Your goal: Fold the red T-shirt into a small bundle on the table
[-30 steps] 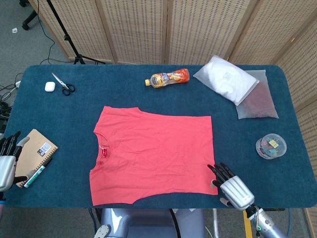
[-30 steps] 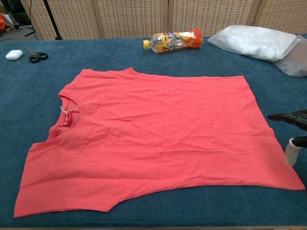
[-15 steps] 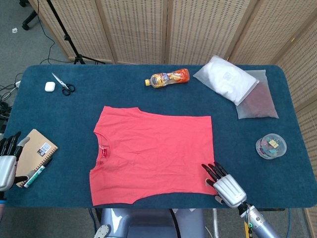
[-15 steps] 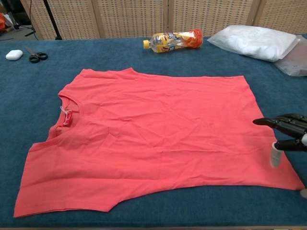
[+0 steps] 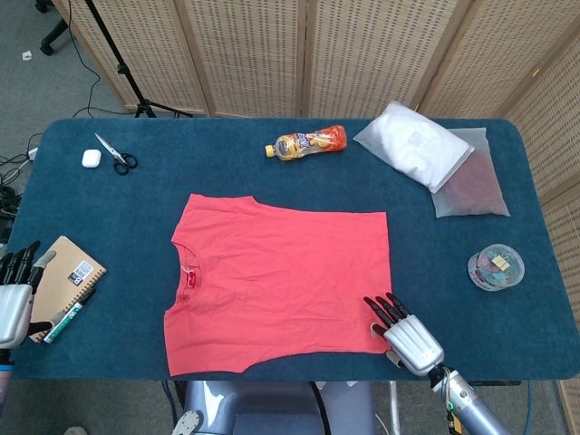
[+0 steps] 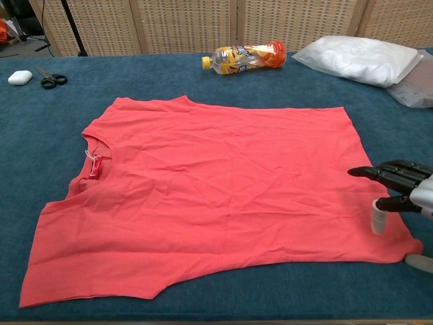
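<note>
The red T-shirt (image 5: pixel 281 276) (image 6: pixel 216 183) lies spread flat on the blue table (image 5: pixel 136 195), collar to the left, hem to the right. My right hand (image 5: pixel 403 333) (image 6: pixel 399 196) hovers over the shirt's near right hem corner, fingers apart and stretched out over the cloth, holding nothing. My left hand (image 5: pixel 14 290) hangs at the table's left edge, far from the shirt, fingers apart and empty; the chest view does not show it.
A notebook with a pen (image 5: pixel 62 288) lies near the left hand. Scissors (image 5: pixel 116 156) and a white case (image 5: pixel 90 158) sit at the far left. An orange bottle (image 5: pixel 308 142), a white bag (image 5: pixel 415 145), a clear pouch (image 5: pixel 471 188) and a round tub (image 5: pixel 496 266) lie further back and right.
My right hand has slid left from beside the hem until its fingers reach over the shirt's near right corner. The left hand has stayed put, but the shirt's near right corner has been pushed in.
</note>
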Action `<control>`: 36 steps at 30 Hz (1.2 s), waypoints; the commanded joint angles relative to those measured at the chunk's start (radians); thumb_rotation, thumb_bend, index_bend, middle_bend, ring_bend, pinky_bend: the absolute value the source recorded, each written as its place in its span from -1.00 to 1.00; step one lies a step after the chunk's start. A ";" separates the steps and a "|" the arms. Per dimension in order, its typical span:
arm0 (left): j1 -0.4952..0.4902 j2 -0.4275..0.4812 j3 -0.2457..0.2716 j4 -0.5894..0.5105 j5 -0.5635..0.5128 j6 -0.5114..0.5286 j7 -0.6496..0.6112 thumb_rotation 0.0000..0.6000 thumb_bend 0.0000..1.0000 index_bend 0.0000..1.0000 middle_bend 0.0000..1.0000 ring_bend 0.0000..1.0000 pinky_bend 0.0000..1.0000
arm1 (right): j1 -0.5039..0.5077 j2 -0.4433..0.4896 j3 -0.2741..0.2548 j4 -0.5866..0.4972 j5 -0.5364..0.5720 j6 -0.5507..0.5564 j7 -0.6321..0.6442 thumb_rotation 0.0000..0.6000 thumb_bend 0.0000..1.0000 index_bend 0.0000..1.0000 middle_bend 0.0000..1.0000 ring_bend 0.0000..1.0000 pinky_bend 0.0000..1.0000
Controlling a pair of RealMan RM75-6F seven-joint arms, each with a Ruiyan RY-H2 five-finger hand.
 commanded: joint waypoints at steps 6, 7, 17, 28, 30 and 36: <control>-0.001 -0.001 0.002 -0.001 -0.001 -0.003 0.004 1.00 -1.00 -1.00 -1.00 -1.00 -1.00 | 0.003 0.000 -0.001 0.003 0.012 0.005 -0.010 1.00 -0.17 -0.13 -0.99 -1.00 -1.00; -0.001 -0.001 0.002 -0.001 0.000 -0.003 0.005 1.00 -1.00 -1.00 -1.00 -1.00 -1.00 | 0.003 -0.001 -0.002 0.003 0.012 0.005 -0.009 1.00 -0.17 -0.10 -0.99 -1.00 -1.00; -0.002 -0.003 0.006 -0.001 0.005 -0.003 0.008 1.00 -1.00 -1.00 -1.00 -1.00 -1.00 | 0.012 -0.011 -0.011 0.019 0.012 0.011 0.010 1.00 -0.17 0.16 -0.96 -1.00 -1.00; 0.002 -0.009 0.039 0.027 0.088 0.019 -0.041 1.00 -1.00 -1.00 -1.00 -1.00 -1.00 | 0.016 -0.028 -0.017 0.050 0.004 0.034 0.032 1.00 -0.17 0.20 -0.93 -1.00 -1.00; 0.002 -0.014 0.069 0.063 0.159 0.031 -0.090 1.00 -1.00 -0.98 -1.00 -1.00 -1.00 | 0.016 -0.028 -0.018 0.050 0.004 0.037 0.032 1.00 -0.17 0.20 -0.93 -1.00 -1.00; -0.010 -0.066 0.172 0.251 0.413 0.115 -0.263 1.00 -1.00 -0.55 -1.00 -1.00 -1.00 | 0.017 -0.027 -0.019 0.048 0.007 0.043 0.033 1.00 -0.17 0.20 -0.92 -1.00 -1.00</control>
